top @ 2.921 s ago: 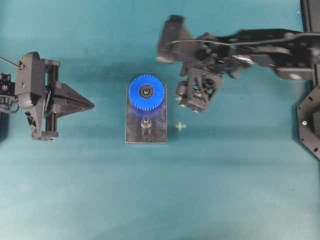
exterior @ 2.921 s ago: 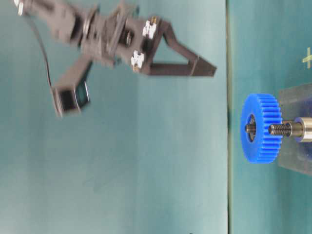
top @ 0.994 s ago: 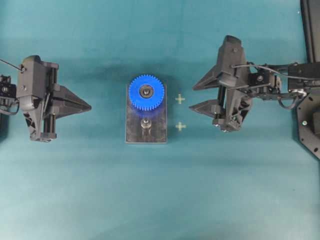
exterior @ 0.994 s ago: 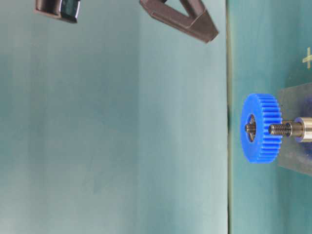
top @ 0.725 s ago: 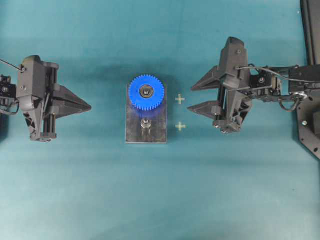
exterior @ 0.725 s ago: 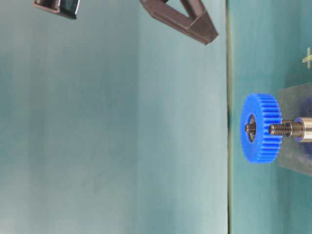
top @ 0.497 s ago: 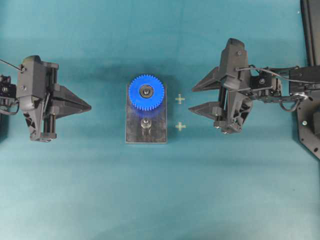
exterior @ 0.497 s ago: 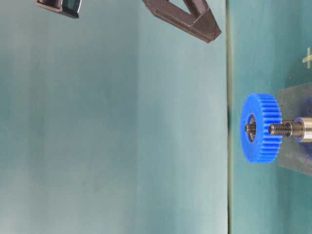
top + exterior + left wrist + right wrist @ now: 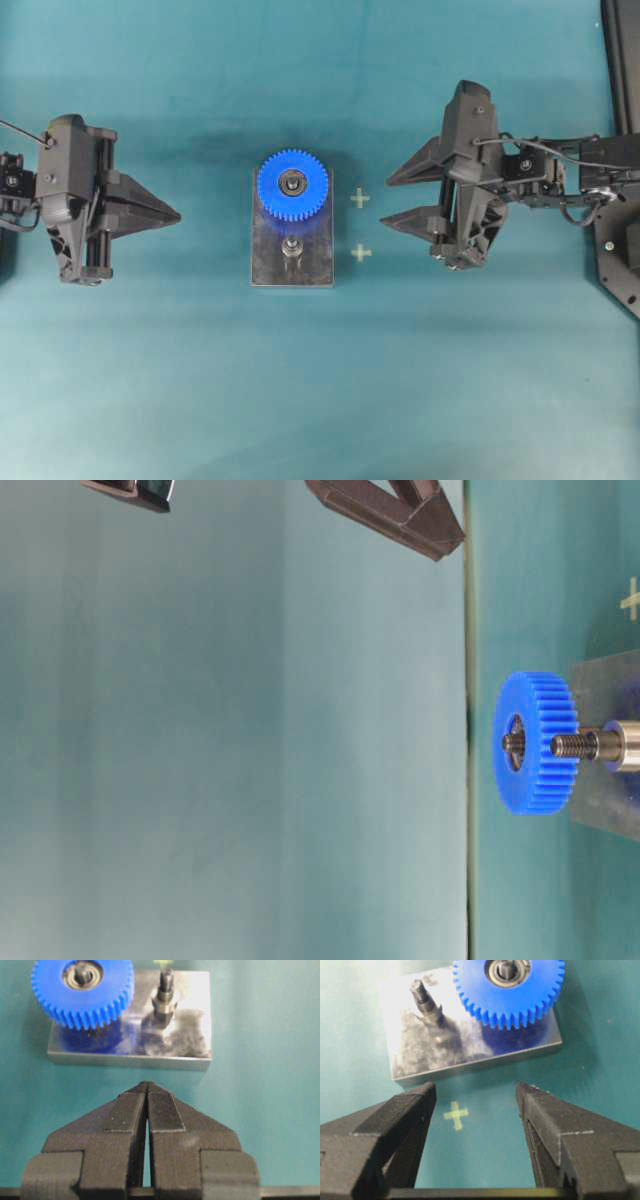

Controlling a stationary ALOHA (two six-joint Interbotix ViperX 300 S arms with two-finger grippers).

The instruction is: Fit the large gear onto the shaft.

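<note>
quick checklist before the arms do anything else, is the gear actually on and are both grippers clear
1. large gear on a shaft, peg end showing in the hub: ok
2. Gear pushed fully down: cannot tell
3. Second shaft bare and upright on grey plate: ok
4. right gripper open, empty, apart from the plate: ok
5. left gripper shut, empty, clear of the plate: ok

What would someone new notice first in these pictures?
A bright blue plastic toothed gear sits on a peg at the far end of a grey metal plate, beside a bare silvery peg. The open right gripper and shut left gripper flank it, apart.
</note>
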